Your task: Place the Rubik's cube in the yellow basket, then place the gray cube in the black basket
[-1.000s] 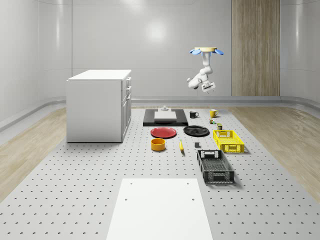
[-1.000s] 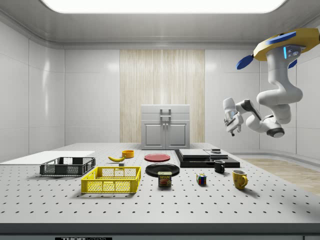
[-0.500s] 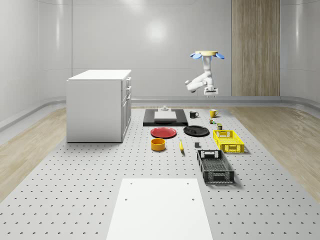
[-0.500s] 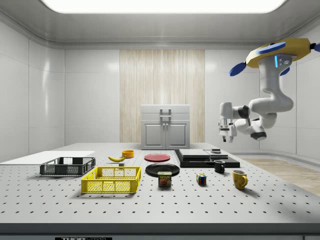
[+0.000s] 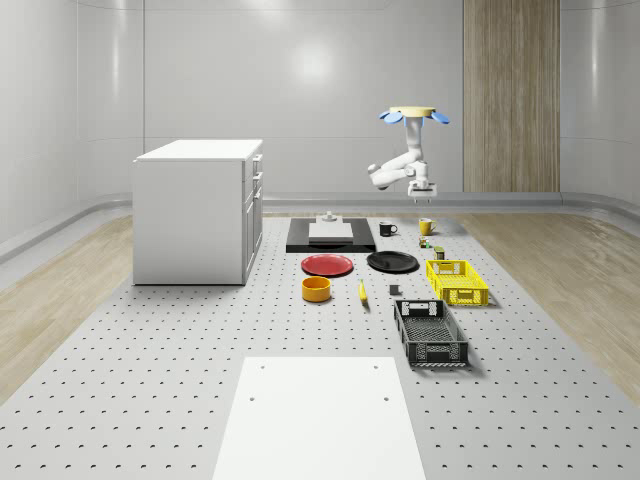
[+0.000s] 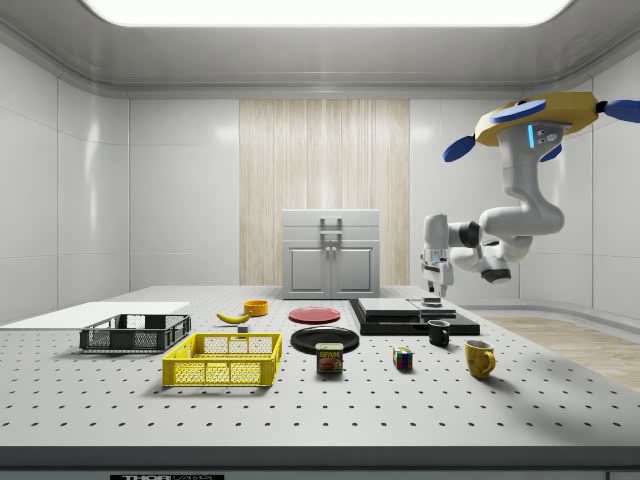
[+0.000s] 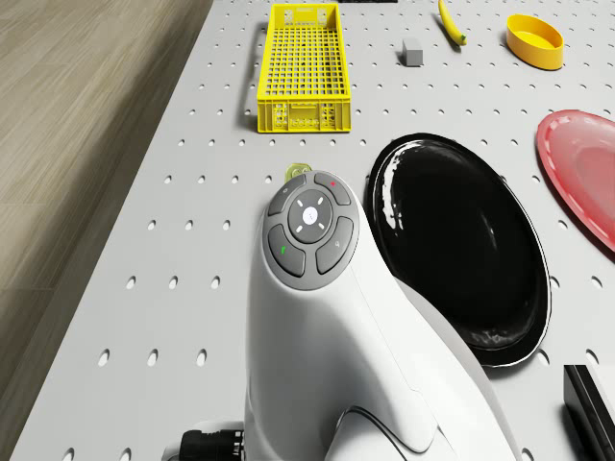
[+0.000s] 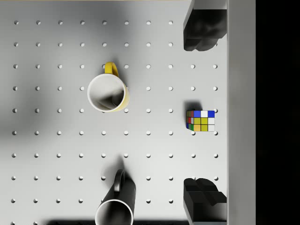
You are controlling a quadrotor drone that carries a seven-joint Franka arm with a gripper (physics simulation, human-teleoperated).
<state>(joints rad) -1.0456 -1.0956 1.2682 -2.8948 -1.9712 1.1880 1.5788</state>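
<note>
Multicoloured, your Rubik's cube (image 8: pixel 200 120) sits on the bench (image 8: pixel 56 140) beside the yellow mug (image 8: pixel 108 92). Your drone (image 6: pixel 535 112) hovers above the bench, with the end effector (image 8: pixel 204 115) over the cube, fingers (image 8: pixel 202 29) spread apart, holding nothing.

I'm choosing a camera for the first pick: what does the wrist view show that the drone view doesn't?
Wrist view alone: the Rubik's cube, a yellow mug, a black mug and both open fingers. Drone view alone: the yellow basket, gray cube, black plate, banana. Both share the perforated table.
</note>
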